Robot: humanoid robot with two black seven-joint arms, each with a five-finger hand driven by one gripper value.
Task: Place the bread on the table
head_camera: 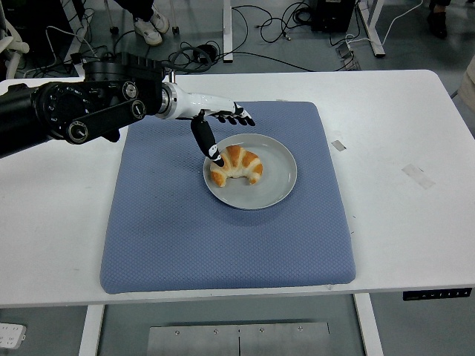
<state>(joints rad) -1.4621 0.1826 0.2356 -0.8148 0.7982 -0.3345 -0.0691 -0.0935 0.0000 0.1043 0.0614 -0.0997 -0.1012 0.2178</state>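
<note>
A golden croissant (239, 166) lies on a grey round plate (276, 180) in the middle of a blue mat (223, 237) on the white table. My left hand (215, 130) reaches in from the left, just above the plate's left rim. Its fingers (239, 114) are spread flat and the thumb (207, 143) points down, its tip touching the croissant's left end. The hand holds nothing. My right arm is out of view.
Bare white table (401, 148) lies to the right of the mat, with small tape marks (418, 175) on it. Cables and table legs are on the floor beyond the far edge. A person's shoes (151, 28) show at the top.
</note>
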